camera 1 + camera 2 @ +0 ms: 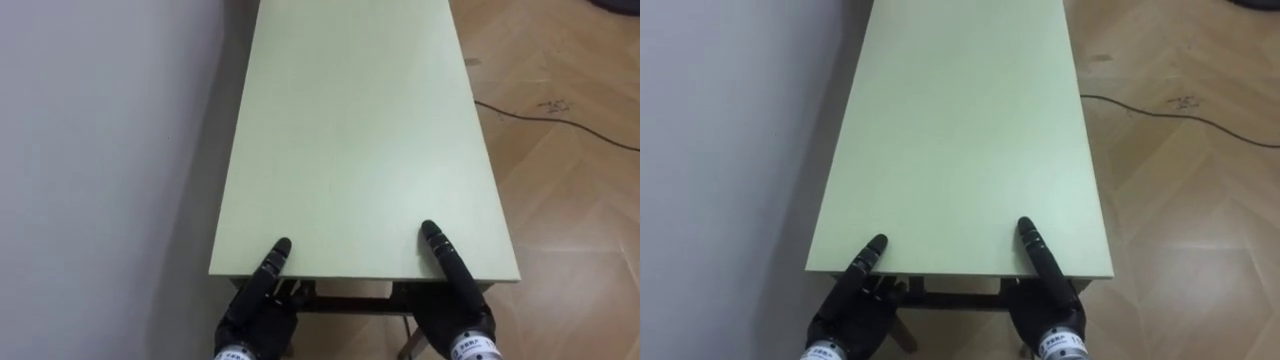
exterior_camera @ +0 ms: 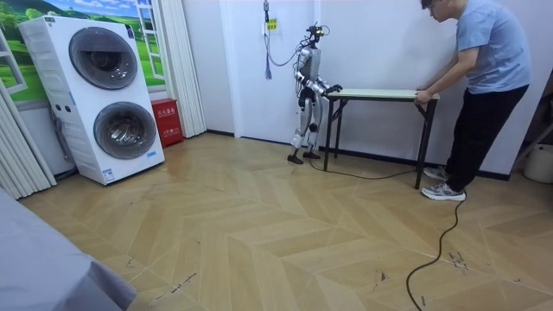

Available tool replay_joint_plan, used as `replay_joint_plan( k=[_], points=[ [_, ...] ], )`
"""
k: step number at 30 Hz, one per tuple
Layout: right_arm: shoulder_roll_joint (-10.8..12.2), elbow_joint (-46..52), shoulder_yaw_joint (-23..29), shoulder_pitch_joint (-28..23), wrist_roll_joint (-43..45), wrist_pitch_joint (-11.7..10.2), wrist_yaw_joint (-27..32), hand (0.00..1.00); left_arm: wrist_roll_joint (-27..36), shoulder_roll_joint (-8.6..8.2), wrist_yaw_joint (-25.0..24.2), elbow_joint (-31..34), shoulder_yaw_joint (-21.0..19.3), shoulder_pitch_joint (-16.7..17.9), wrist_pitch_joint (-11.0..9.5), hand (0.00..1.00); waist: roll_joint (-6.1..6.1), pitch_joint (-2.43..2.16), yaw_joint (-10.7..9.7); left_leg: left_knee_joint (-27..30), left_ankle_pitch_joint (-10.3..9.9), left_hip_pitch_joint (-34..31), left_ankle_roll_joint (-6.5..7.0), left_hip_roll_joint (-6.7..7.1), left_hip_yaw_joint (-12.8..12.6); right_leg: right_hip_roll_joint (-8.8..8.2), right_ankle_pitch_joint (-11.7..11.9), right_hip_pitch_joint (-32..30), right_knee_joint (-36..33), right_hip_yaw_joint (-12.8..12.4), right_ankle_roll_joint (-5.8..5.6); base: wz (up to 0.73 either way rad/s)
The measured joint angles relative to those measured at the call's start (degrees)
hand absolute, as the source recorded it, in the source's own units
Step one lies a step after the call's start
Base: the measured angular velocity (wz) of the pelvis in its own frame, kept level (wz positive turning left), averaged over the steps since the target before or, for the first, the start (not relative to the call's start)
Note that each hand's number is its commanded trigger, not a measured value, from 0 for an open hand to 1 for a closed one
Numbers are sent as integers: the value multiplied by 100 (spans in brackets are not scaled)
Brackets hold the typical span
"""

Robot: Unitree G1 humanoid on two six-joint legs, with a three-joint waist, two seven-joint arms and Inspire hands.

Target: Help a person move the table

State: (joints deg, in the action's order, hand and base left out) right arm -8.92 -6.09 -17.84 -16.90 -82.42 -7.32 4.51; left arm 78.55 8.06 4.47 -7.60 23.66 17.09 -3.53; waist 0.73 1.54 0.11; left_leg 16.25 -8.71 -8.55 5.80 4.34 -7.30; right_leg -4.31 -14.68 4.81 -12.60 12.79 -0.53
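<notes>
We stand at the near short edge of the table (image 1: 350,120), whose left long edge runs beside the wall (image 1: 100,150). Our left hand (image 1: 258,310) clamps this edge near the left corner, thumb on top and fingers curled beneath. Our right hand (image 1: 455,305) clamps it likewise near the right corner. A person (image 2: 484,78) bends over the far edge, hand on the table.

Even, fairly bright indoor light falls on the pale green tabletop (image 1: 360,140) without glare, casting a soft shadow along the wall (image 1: 90,150) beside it, while the wooden floor (image 1: 570,200) shows a mild sheen.
</notes>
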Motion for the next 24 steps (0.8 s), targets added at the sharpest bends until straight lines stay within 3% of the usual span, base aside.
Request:
replay_joint_plan(
  k=[10, 13, 16, 20, 21, 22, 23, 24],
  points=[
    [58, -312, 29, -3, 252, 22, -222, 100, -59, -79, -654, -582, -175, -31, 124, 100, -7, -41, -8, -118, -4, 196, 1, -7, -6, 0, 22, 84, -14, -29, -37, -2],
    [174, -449, 126, -12, 398, 94, -282, 100, -202, -121, -830, -763, -270, -33, 187, 100, -37, -89, -7, -187, -6, 278, -1, -3, -17, 14, 28, 125, -12, -185, -48, -1],
    [238, -590, 191, 18, 527, 105, -395, 100, -468, -283, -1038, -954, -456, -41, 260, 100, -40, -91, 3, -225, -6, 320, -1, -4, -38, 12, 35, 145, -4, -187, -57, -3],
    [463, -878, 388, 64, 763, 190, -544, 100, -632, -318, -1312, -1294, -601, -121, 353, 100, -45, -95, 0, -269, -6, 406, -1, -7, -31, 21, 57, 215, 4, -152, -56, 0],
    [477, -898, 419, 76, 794, 208, -556, 100, -641, -324, -1353, -1342, -606, -131, 357, 93, -38, -93, 0, -272, -6, 413, -1, -6, -29, 21, 59, 221, 6, -151, -57, 0],
    [528, -930, 496, 97, 860, 244, -572, 65, -675, -354, -1396, -1405, -635, -148, 370, 59, -26, -92, -1, -275, -7, 417, 0, -3, -25, 21, 62, 226, 10, -151, -59, 0],
    [556, -975, 524, 119, 891, 252, -580, 53, -708, -377, -1420, -1486, -671, -163, 390, 51, -19, -93, 1, -275, -6, 423, 1, -5, -25, 21, 68, 227, 11, -152, -62, -4],
    [565, -1012, 535, 127, 895, 255, -597, 7, -735, -387, -1444, -1533, -686, -178, 392, 22, -16, -94, 4, -274, -6, 429, 2, -6, -25, 22, 71, 231, 10, -151, -61, -4]
  ],
)
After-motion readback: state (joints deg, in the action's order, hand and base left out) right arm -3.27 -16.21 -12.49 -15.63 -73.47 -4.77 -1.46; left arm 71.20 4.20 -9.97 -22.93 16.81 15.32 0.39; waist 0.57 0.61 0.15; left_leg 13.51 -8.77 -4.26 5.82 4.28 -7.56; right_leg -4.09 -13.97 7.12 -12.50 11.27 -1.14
